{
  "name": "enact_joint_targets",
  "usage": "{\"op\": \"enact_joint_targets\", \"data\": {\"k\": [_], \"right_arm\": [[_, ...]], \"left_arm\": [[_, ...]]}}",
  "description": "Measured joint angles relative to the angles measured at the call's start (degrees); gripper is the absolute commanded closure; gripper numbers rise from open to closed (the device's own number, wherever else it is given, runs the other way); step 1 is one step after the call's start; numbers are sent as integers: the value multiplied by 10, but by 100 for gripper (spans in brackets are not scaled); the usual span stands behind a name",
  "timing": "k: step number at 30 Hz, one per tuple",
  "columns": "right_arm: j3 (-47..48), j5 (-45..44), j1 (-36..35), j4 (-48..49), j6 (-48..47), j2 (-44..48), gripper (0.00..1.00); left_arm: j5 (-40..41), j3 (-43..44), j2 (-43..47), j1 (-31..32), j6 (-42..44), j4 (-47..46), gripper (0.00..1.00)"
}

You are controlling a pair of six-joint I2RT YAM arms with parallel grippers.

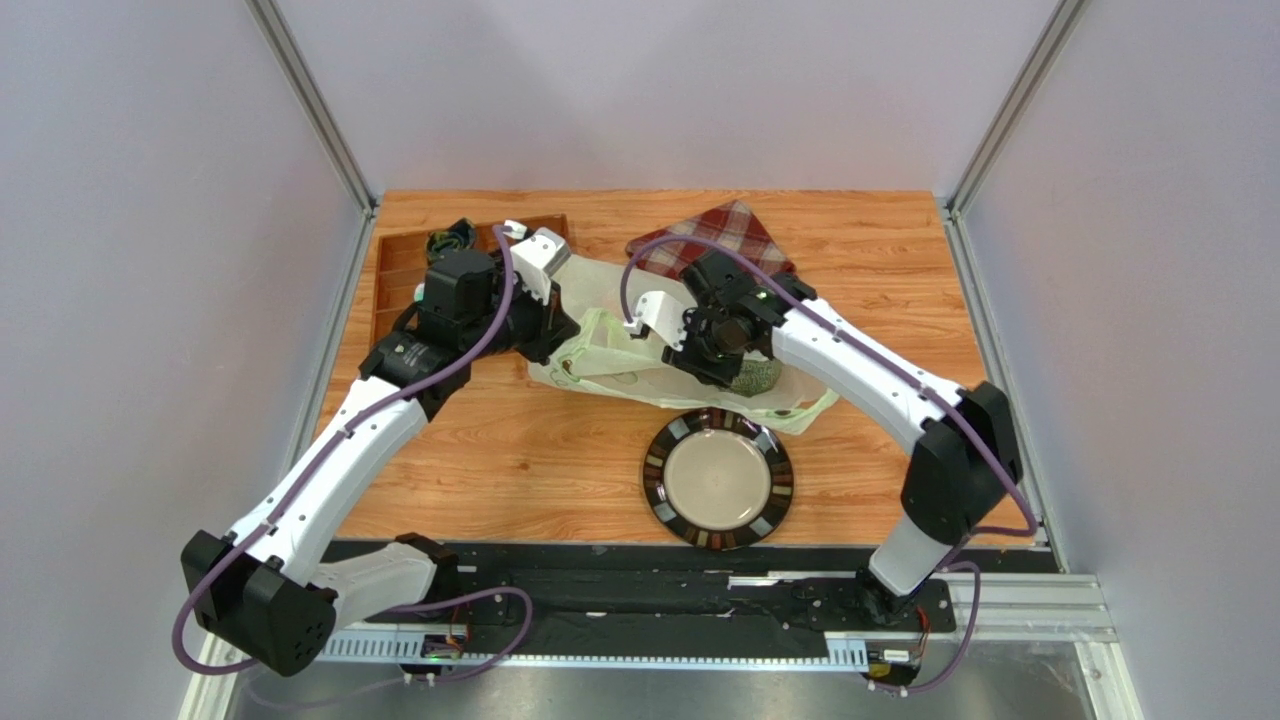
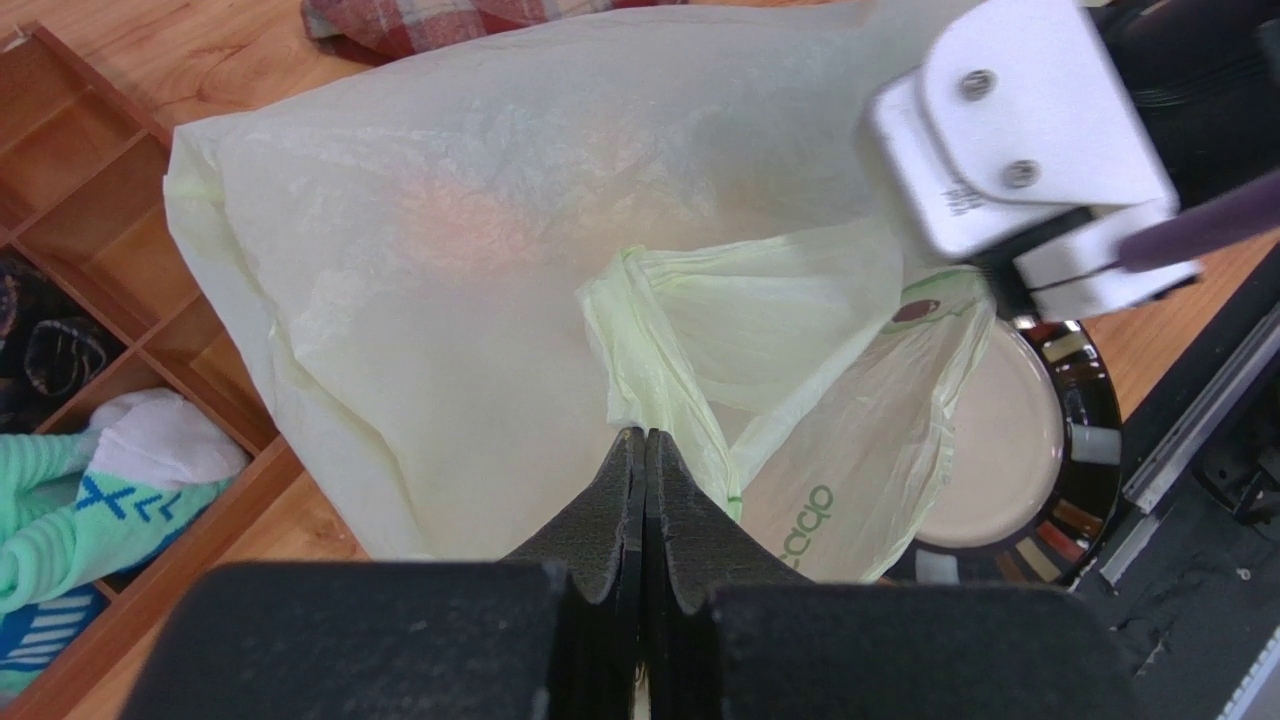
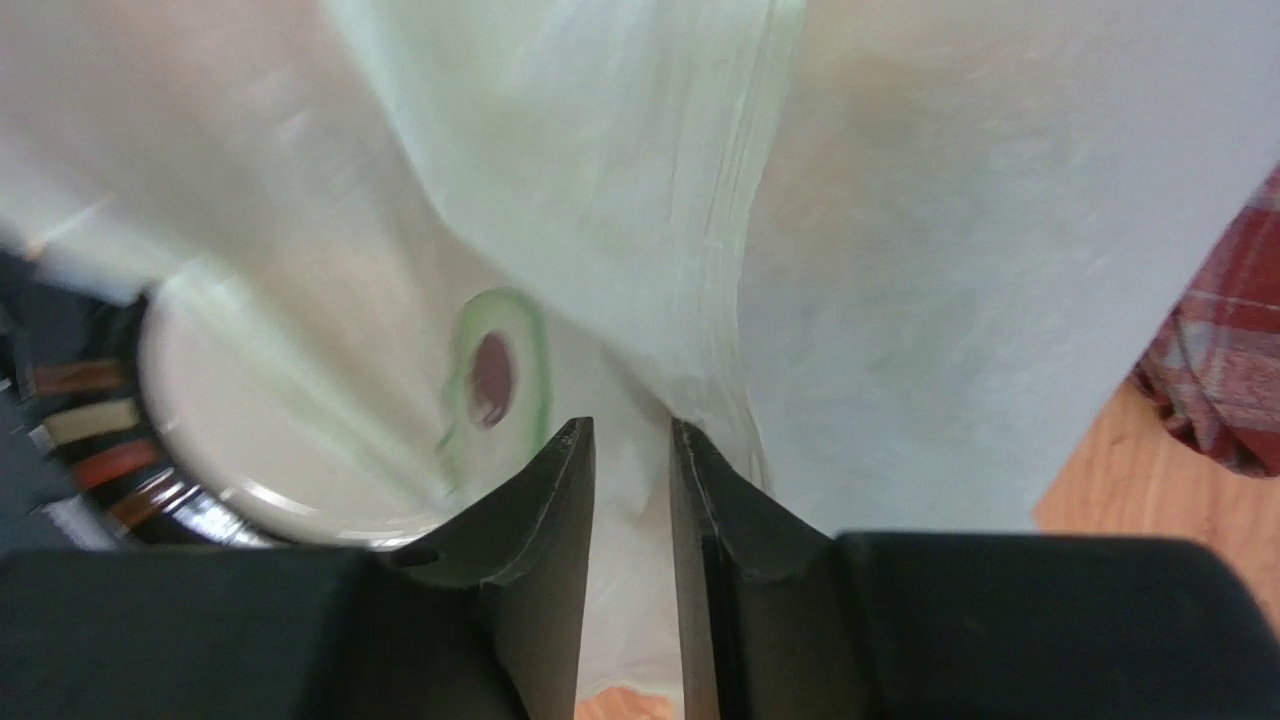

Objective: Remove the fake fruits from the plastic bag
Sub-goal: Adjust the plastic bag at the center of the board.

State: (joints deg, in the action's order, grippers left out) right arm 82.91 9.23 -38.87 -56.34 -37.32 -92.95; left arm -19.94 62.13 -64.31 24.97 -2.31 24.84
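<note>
Bag [image 1: 609, 300]: slumped on its side mid-table, just beyond the plate [image 1: 657, 480], close to the cloth [image 1: 721, 233] at the far side, with the tray [image 1: 398, 263] off to the left. Pinched in one place.

Left gripper [image 2: 646, 443]: jaws flat together on a twisted loop handle, bunching the film at the tips.

Right gripper [image 3: 631, 428]: jaws slightly parted and opening, with a fold of film just beyond them. Not gripping anything.

Fruits: none out yet. Orange [image 2: 466, 225] glowing through the film in the left wrist view. Grey-green netted patch under the right arm in the top view, probably the melon [image 1: 762, 375]. Others not to be made out.

Step in hand, as judged: getting the mouth open, with emptying not begun. One hold on the handle end, nothing reaching inside.

Next move calls for adding a second pinch and drawing the two apart to spread the mouth, or raising the closed end so the load rolls out toward the plate. Needs both holds kept tight — thin film slips easily. Needs a slow pace too, since round pieces will roll once free. Worth confirming first how wide the mouth stands; cannot tell from these views.
</note>
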Motion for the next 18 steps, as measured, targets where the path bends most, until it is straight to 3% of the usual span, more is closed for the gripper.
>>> {"op": "enact_joint_targets", "data": {"k": [5,8,9,18], "right_arm": [[42,-77,0,56,0,-95,67],[57,-106,0,88,0,-134,56],[57,-115,0,98,-1,-139,52],[41,-218,0,237,5,-143,45]], "left_arm": [[6,2,-4,-4,0,0,100],[6,2,-7,-5,0,0,100],[6,2,-8,-6,0,0,100],[10,13,-34,-11,0,-5,100]]}}
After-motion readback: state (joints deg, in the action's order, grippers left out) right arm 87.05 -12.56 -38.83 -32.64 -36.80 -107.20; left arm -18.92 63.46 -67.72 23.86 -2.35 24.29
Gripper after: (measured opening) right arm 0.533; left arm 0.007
